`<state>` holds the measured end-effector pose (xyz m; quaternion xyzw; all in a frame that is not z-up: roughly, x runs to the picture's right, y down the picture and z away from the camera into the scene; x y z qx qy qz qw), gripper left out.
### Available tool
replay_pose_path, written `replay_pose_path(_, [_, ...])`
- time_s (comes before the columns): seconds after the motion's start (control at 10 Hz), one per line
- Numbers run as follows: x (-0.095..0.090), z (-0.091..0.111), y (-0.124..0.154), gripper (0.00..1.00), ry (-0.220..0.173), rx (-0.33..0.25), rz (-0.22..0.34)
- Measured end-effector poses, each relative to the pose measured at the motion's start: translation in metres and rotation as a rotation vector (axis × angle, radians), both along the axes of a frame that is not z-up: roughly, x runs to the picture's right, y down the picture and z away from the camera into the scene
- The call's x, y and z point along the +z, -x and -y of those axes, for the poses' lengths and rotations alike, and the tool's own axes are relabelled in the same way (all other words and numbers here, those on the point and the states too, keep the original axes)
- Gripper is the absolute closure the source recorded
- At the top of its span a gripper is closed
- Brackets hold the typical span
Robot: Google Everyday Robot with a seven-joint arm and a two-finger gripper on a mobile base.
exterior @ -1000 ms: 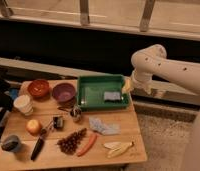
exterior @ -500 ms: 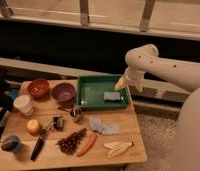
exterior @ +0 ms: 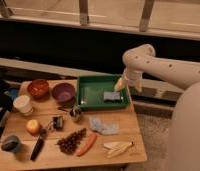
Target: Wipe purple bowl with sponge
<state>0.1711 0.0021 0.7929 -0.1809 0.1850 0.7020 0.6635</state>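
The purple bowl (exterior: 63,92) sits on the wooden table, left of a green tray (exterior: 88,100). The sponge (exterior: 112,96), a small grey-blue pad, lies flat in the right part of that tray. My gripper (exterior: 120,84) hangs at the end of the white arm, just above the tray's far right corner and a little above and right of the sponge. It is open and holds nothing. Bowl and sponge are apart, with the tray wall between them.
A red-orange bowl (exterior: 38,88) and a white cup (exterior: 23,104) stand left of the purple bowl. A pale blue cloth (exterior: 103,126), a carrot (exterior: 86,145), a banana (exterior: 118,147), an apple (exterior: 33,126) and a dark cup (exterior: 10,143) lie toward the front. A dark wall runs behind.
The arm has moved slightly left, with the gripper still above the tray's right end, near the sponge. Nothing on the table has moved.
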Motion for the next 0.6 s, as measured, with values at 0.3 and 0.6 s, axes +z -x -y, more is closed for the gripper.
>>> replay_pose_path(0.3, [0.020, 0.004, 0.032, 0.20, 0.007, -0.028, 0.050])
replay_pose_path(0.6, [0.032, 0.009, 0.055, 0.20, 0.003, 0.006, 0.147])
